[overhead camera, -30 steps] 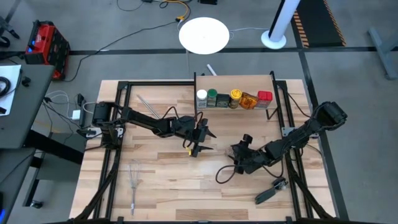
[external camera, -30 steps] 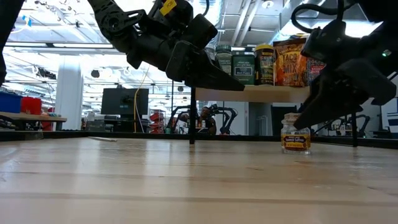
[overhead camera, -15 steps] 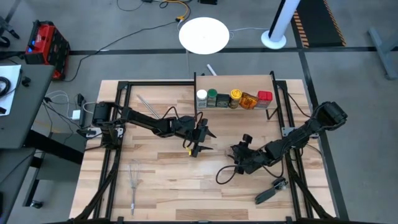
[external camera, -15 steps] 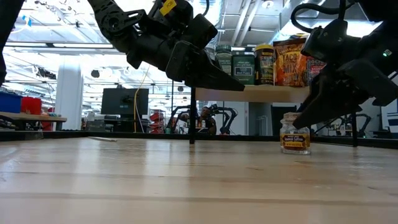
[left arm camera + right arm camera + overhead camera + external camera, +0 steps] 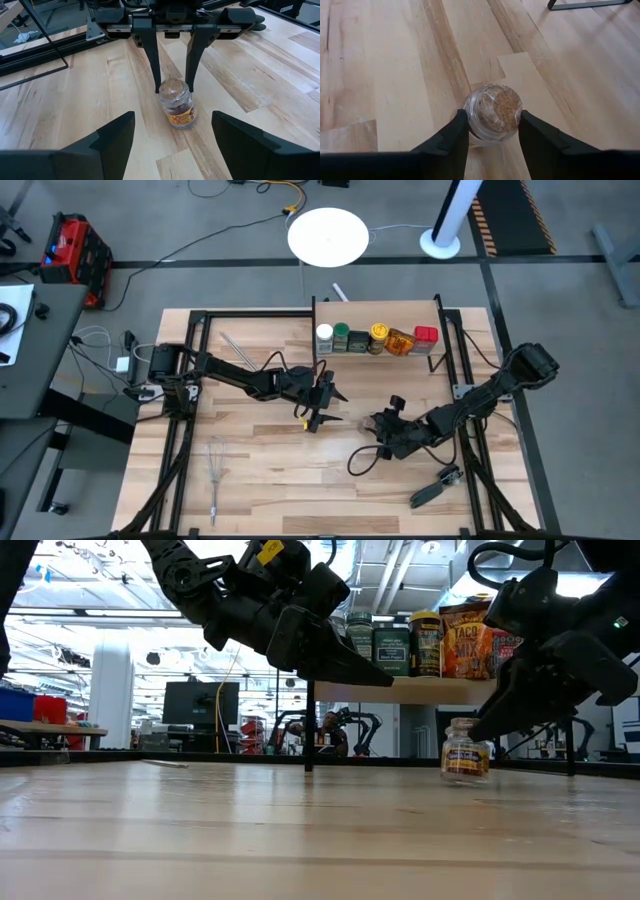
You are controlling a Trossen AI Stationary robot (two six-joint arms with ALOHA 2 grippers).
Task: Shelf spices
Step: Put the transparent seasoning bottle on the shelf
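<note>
A small glass jar (image 5: 177,104) with a cork-coloured top stands on the plank table, right of centre. My right gripper (image 5: 175,86) is shut on it and partly hides it in the high view. My left gripper (image 5: 338,408) hangs open above the table's middle, facing the jar, with nothing between its fingers. The shelf (image 5: 375,352) stands at the far edge. On its board sit several spices in a row, from a white-capped jar (image 5: 324,337) to a red tin (image 5: 425,339). My right gripper pinches the jar's upper part, just under the top (image 5: 492,102), between its two fingers (image 5: 456,131), one on each side. The fingers slant down from the table's right. The jar's base is on the table (image 5: 462,778), and the jar leans slightly.
A wire whisk (image 5: 215,470) lies near the front left. A black-handled tool (image 5: 435,488) lies at the front right, close to my right arm. A thin metal utensil (image 5: 238,350) lies at the far left. Black frame rails run along both table sides.
My right gripper's fingers have closed in on the jar without the arm shifting. The jar has slid a little toward the table's left and now leans slightly instead of standing straight.
</note>
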